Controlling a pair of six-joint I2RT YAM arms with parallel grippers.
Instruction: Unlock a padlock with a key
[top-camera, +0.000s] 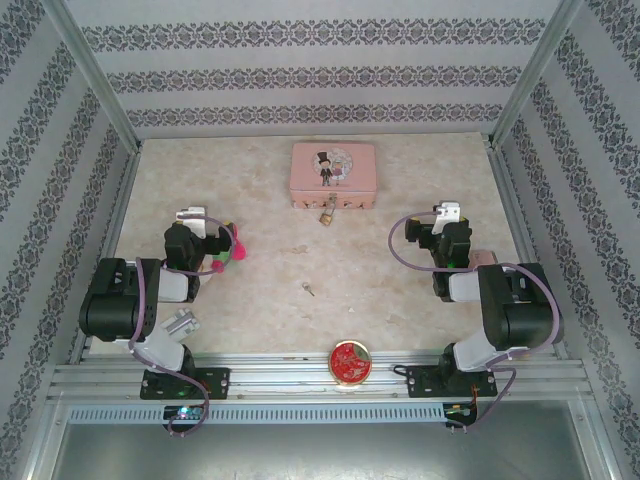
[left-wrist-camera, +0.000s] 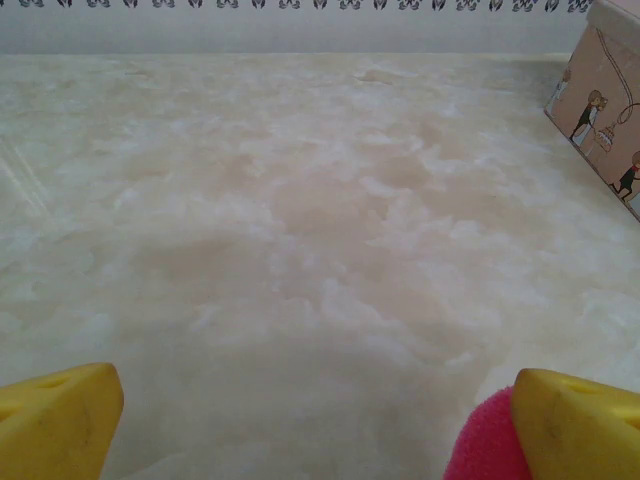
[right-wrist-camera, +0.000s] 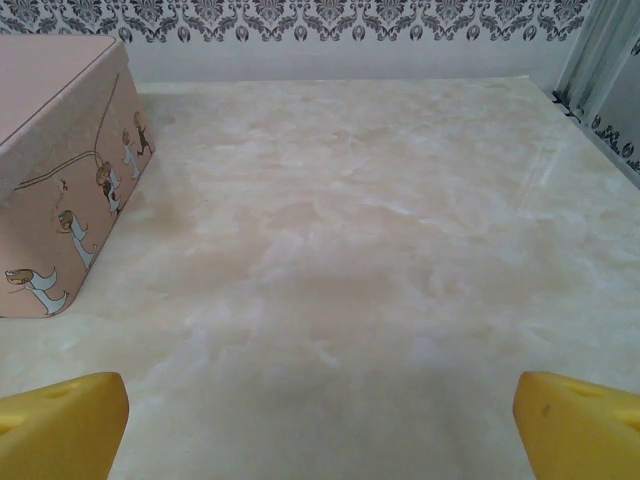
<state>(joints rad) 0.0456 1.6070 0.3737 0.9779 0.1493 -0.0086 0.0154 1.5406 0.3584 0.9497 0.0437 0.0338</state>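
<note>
Padlock (top-camera: 327, 214) at 12 o'clock, against pink box (top-camera: 333, 172): probably hard, slick brass, best pinched across body. Key (top-camera: 309, 289) near centre, thin, light, flat on surface (top-camera: 240, 320), likely tricky to lift; best taken by its head. Left gripper (left-wrist-camera: 320, 425) and right gripper (right-wrist-camera: 320, 425) jaws wide, empty. Open room around; red tin (top-camera: 349, 362) at 6 o'clock edge.
</note>
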